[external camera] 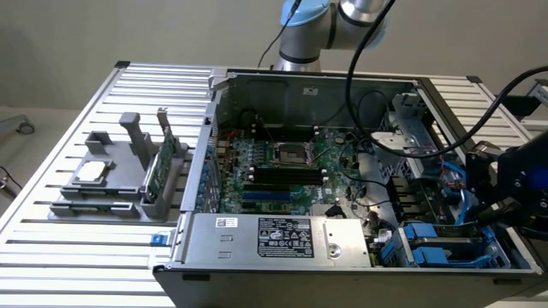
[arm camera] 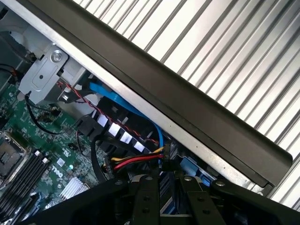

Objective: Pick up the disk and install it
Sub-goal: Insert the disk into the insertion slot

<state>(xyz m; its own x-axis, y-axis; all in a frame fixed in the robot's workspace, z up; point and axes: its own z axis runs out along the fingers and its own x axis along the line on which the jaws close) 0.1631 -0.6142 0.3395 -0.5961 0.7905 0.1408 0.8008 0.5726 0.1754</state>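
Exterior view: disk [external camera: 447,247], silver-grey between blue rails, at 4 o'clock in the case [external camera: 342,285]. Wrist view: red-yellow cables [arm camera: 136,160]; claw [arm camera: 167,201], opening cannot be told.

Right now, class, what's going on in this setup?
A robot arm is working over an open computer case on a slatted table. Its end effector hangs by the drive bay at the exterior view's right, beside the blue-railed disk. Whether it grips the disk cannot be told.
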